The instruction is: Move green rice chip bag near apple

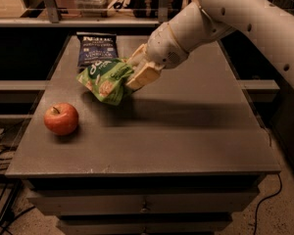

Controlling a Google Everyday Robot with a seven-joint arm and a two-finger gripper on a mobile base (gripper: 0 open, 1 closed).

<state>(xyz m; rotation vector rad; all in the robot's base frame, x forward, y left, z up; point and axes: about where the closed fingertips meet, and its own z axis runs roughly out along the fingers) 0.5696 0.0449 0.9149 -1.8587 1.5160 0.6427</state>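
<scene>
The green rice chip bag [106, 80] is a crinkly light-green bag with white lettering, held just above the grey table [186, 131] left of centre. My gripper [137, 72] is shut on the bag's right edge, its pale fingers [143, 75] clamped on the crumpled foil, with the white arm reaching in from the upper right. The apple [61, 118] is red with a short stem and sits at the table's front left, a short way below and to the left of the bag.
A dark blue snack bag [95, 49] with white lettering lies flat at the table's back left, just behind the green bag. Shelving with clutter runs along the back. Drawers [144, 204] sit under the tabletop. Cables trail on the floor at the left.
</scene>
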